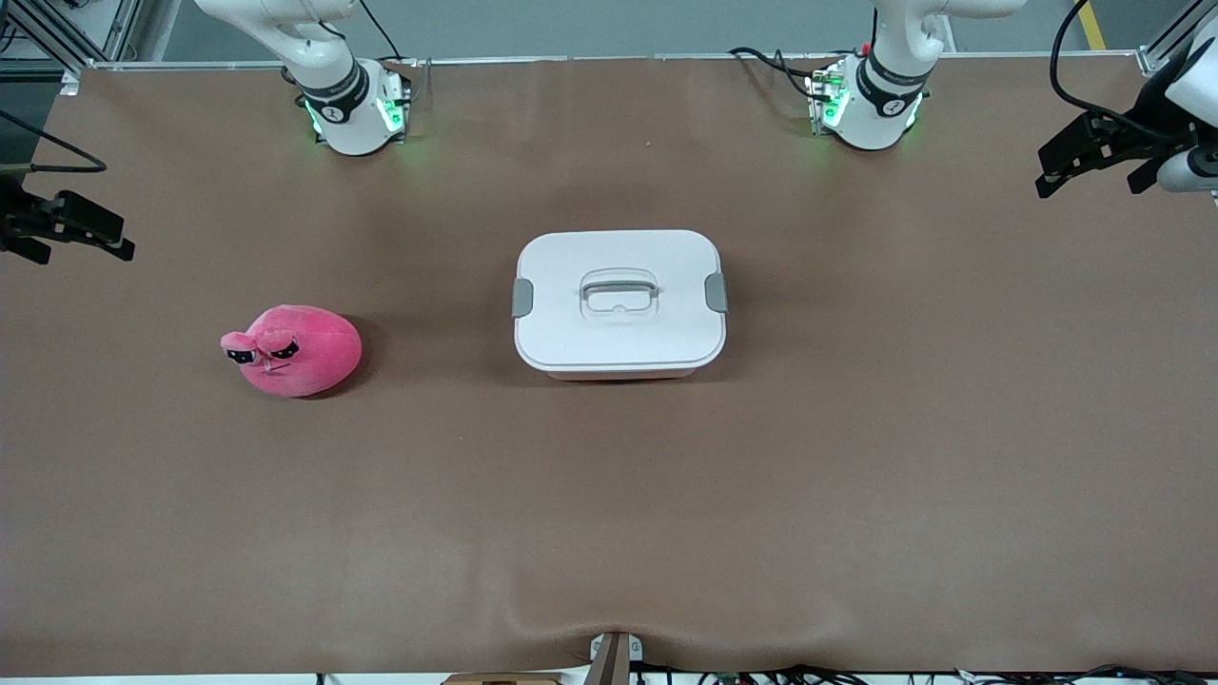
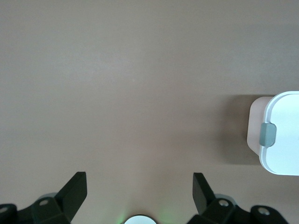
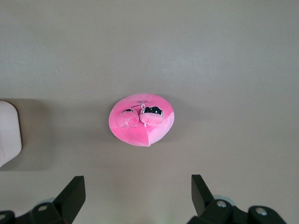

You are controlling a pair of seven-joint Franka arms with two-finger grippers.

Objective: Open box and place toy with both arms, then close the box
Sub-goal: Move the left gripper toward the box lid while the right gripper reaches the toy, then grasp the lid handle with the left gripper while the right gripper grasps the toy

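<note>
The box (image 1: pixel 618 300) stands closed at the table's middle, its white lid on, with grey side clips and a recessed handle (image 1: pixel 619 293). One clipped end shows in the left wrist view (image 2: pixel 280 140), and a corner shows in the right wrist view (image 3: pixel 9 133). The pink plush toy (image 1: pixel 297 350) lies on the table toward the right arm's end, apart from the box; it also shows in the right wrist view (image 3: pixel 142 119). My left gripper (image 1: pixel 1090 181) (image 2: pixel 139 179) is open and empty, high over the left arm's end. My right gripper (image 1: pixel 81 249) (image 3: pixel 138 182) is open and empty, high over the right arm's end.
The brown table cover (image 1: pixel 609 495) spreads bare around the box and the toy. The two arm bases (image 1: pixel 352 109) (image 1: pixel 866 105) stand along the table edge farthest from the front camera. Cables hang near the left gripper.
</note>
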